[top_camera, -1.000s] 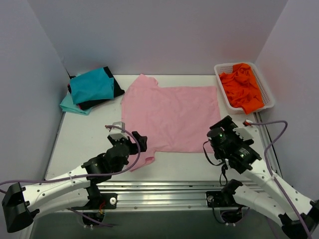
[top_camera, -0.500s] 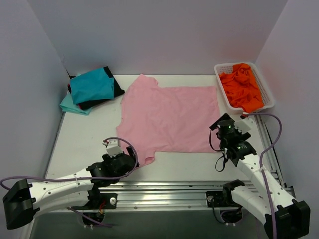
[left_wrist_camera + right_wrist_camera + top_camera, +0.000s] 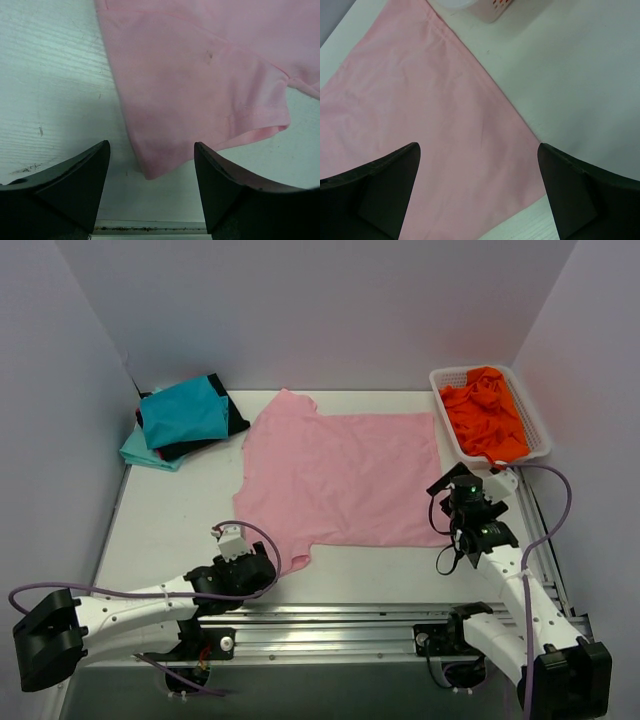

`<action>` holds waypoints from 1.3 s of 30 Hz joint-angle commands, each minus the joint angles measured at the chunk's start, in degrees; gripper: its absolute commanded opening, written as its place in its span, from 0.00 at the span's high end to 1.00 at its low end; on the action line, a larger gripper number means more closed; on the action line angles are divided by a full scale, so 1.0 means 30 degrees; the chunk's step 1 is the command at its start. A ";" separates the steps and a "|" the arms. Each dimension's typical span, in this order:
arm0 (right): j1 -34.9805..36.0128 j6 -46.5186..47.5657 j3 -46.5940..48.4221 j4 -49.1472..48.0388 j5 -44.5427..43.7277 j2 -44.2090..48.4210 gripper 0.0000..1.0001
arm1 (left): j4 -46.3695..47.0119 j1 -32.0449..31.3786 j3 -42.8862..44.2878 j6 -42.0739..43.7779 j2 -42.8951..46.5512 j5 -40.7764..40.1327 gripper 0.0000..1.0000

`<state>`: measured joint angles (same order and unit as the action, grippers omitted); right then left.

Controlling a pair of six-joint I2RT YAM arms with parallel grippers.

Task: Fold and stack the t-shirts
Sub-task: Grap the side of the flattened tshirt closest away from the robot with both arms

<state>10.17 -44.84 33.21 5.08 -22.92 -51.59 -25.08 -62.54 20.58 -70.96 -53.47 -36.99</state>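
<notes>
Bench (image 3: 170, 510) carries a pink t-shirt (image 3: 340, 475) spread flat between the two arms. Its long axis runs left to right, with the neck end toward the left and the straight hem toward the right. Far beyond the left gripper (image 3: 262, 565) sits a folded stack: a teal t-shirt (image 3: 183, 410) on top, a black t-shirt (image 3: 235, 420) under it and a pale aqua t-shirt (image 3: 140, 452) at the bottom. Beyond the right gripper (image 3: 462, 485), a white basket (image 3: 535, 425) holds a crumpled orange t-shirt (image 3: 485, 415). The left gripper is low over the bench with its jaws apart, straddling the corner of the near sleeve (image 3: 210, 100) and holding nothing. The right gripper has its jaws spread wide above the near hem corner (image 3: 520, 195), also holding nothing.
</notes>
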 commanded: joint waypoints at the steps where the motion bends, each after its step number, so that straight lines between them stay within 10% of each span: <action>1: -0.0606 0.0327 -0.0376 -0.0345 0.0576 0.0030 0.00 | 0.1180 -0.0099 0.0288 -0.0371 -0.0864 0.0348 0.24; 8: -0.3154 0.0796 -0.1226 -0.1254 0.4090 -0.0643 0.00 | 0.3056 -0.0099 0.0026 -0.0195 -0.2944 0.0964 0.42; 12: -0.4386 0.0884 -0.1578 -0.1168 0.5266 -0.0733 0.00 | 0.2739 -0.0099 0.0200 -0.0224 -0.3182 0.0847 0.96; 29: -0.4067 -0.1897 -0.3567 0.1853 0.6144 0.1701 0.08 | 0.0303 -0.0041 0.0845 -0.0078 -0.0545 -0.1321 0.98; 39: -0.1959 -0.2425 -0.2167 0.2377 0.4155 -0.4155 0.16 | 0.0597 -0.0041 0.1021 0.0215 -0.0838 -0.1790 0.98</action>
<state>2.98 -50.96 23.53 9.61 -6.87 -59.22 -22.90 -62.54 21.15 -70.70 -55.99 -40.01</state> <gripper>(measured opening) 0.845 0.033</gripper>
